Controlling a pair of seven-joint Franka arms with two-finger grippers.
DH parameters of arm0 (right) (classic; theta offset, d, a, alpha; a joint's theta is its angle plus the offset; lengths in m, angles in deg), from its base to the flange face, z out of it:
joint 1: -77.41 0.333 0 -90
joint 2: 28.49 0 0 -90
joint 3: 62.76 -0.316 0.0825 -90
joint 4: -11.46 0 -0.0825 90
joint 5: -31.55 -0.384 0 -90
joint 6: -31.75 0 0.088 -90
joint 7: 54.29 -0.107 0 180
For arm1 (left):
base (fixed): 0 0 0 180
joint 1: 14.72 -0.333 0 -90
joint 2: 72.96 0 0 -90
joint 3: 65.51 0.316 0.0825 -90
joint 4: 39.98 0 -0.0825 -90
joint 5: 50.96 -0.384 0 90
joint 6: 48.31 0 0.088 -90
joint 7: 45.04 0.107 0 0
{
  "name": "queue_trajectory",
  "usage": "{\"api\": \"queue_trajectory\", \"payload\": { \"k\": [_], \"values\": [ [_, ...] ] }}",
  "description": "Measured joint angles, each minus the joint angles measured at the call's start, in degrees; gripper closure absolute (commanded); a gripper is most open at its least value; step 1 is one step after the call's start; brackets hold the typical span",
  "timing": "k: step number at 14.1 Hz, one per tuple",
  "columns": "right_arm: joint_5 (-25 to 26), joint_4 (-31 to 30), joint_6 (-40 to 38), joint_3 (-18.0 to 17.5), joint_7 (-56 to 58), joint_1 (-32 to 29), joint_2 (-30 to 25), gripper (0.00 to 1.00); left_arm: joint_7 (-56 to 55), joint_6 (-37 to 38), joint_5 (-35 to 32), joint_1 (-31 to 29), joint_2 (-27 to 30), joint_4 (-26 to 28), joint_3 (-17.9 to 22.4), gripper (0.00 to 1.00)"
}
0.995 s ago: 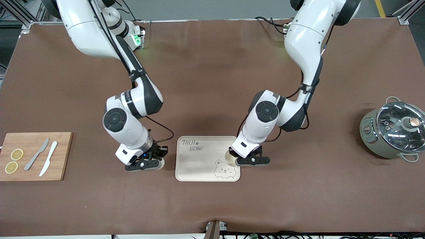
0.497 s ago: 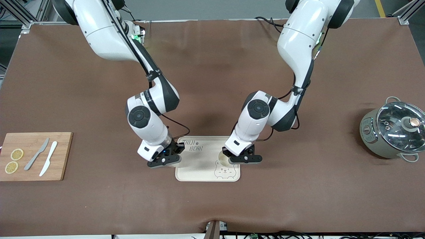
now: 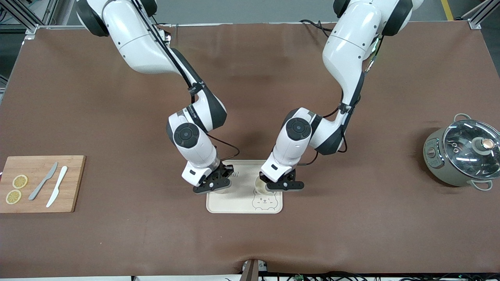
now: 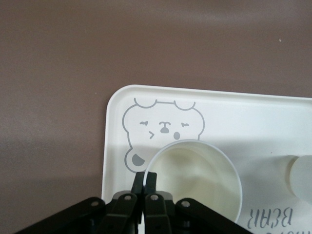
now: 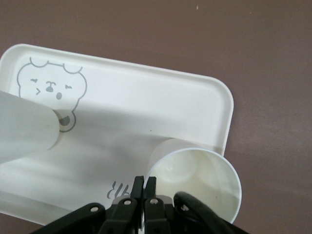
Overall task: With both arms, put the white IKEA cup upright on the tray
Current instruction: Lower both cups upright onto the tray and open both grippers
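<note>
1. Here, a brown mat covers the table (image 3: 250, 242), with metal frame posts and grey floor showing past its edges at the robots' end.
2. The cream tray (image 3: 234, 206) lies on the mat near the middle of the table, bear drawing nearest the front camera.
3. The left gripper (image 3: 280, 186) is over the tray's end toward the left arm, its fingers (image 4: 144, 181) pinched together on the rim of a white cup (image 4: 195, 170), mouth up, by the bear's face.
4. The right gripper (image 3: 212, 187) is over the tray's other end, fingers (image 5: 145, 184) likewise clamped on the rim of a second white cup (image 5: 204, 170), also mouth up.
5. A wooden cutting board (image 3: 74, 183) with two knives and lemon slices lies at the right arm's end.
6. A lidded pot (image 3: 461, 156) stands at the left arm's end.
</note>
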Motion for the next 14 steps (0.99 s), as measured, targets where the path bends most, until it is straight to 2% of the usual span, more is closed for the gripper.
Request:
{"api": "queue_trajectory", "payload": {
  "k": [2,3,4,5,13,14],
  "values": [
    [0.00,0.35,0.03,0.04,0.00,0.07,0.16,1.00,0.00,0.00,-0.19,0.00,-0.10,0.00,0.04,1.00],
    [0.00,0.36,0.03,0.04,0.00,0.07,0.18,0.83,0.00,0.00,-0.20,0.00,-0.12,0.00,0.07,1.00],
    [0.00,0.37,0.03,0.04,-0.02,0.07,0.18,0.26,0.00,0.00,-0.21,0.00,-0.12,0.00,0.09,1.00],
    [0.00,0.40,0.03,0.04,-0.03,0.07,0.20,0.00,0.00,0.00,-0.22,0.00,-0.12,0.00,0.11,1.00],
    [0.00,3.43,-0.51,0.51,-0.20,-0.27,0.52,0.00,0.00,-0.62,-0.24,0.01,-0.72,-0.01,0.23,1.00],
    [0.00,4.19,-1.50,0.62,-0.23,-0.60,0.53,0.00,0.00,-0.64,-0.24,0.01,-0.72,-0.01,0.23,0.45]
  ]
}}
